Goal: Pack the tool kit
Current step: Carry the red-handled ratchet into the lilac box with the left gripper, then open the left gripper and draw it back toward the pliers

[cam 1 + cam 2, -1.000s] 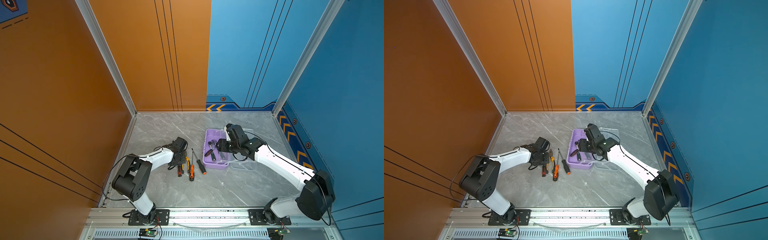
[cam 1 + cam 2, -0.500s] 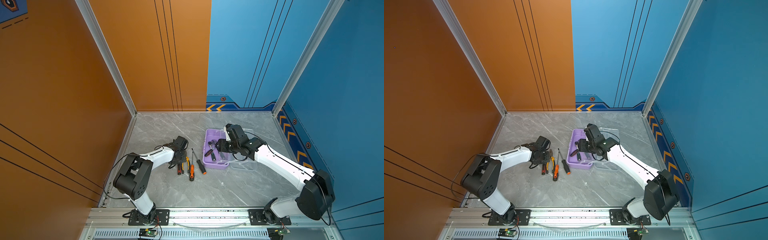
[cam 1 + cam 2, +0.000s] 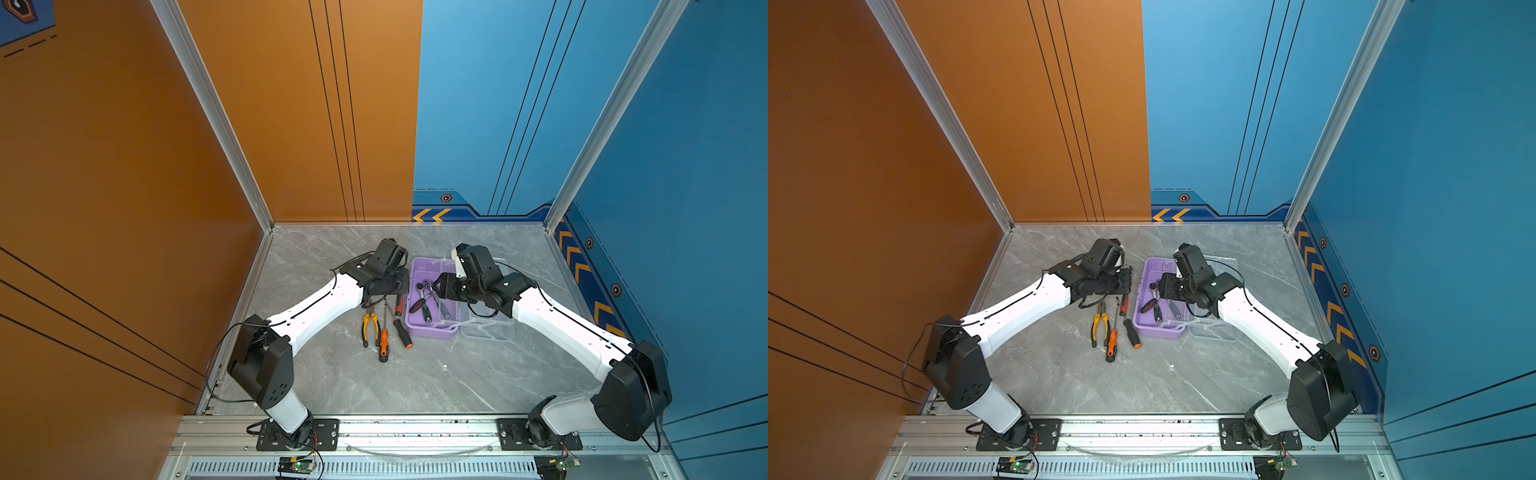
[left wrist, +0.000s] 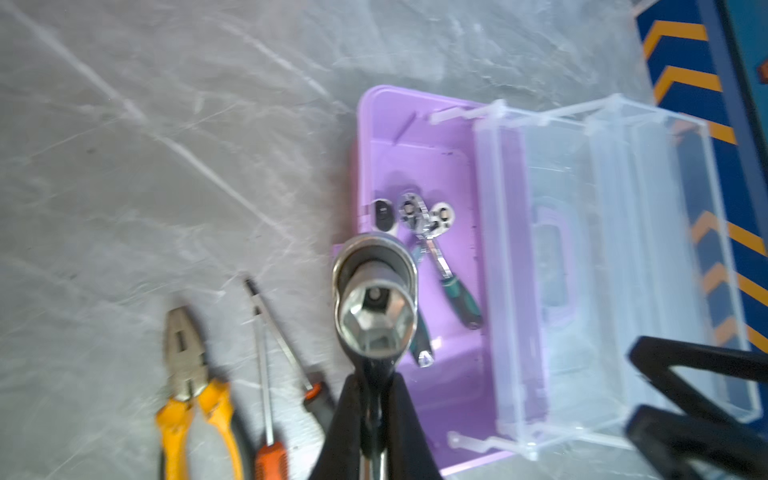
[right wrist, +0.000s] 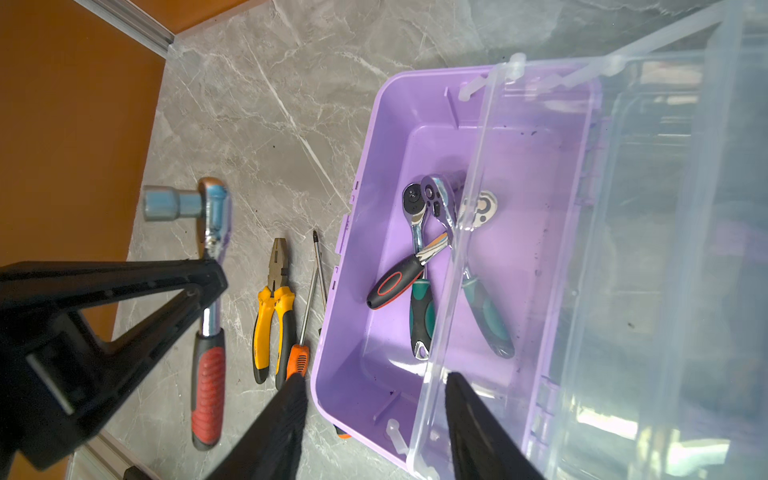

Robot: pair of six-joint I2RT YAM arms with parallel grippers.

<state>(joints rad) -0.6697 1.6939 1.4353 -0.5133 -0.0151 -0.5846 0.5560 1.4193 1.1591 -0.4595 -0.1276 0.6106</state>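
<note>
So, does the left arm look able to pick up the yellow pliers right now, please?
Probably not yet: its claw is shut on a red-handled ratchet wrench, though the pliers lie uncovered close by.

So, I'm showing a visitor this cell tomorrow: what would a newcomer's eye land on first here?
The lilac case sits open mid-table in both top views, three ratchet wrenches piled inside and its clear lid folded out beside it. The left gripper is clamped on a red-handled socket wrench next to the case, while yellow pliers and an orange screwdriver lie on the marble table.
</note>
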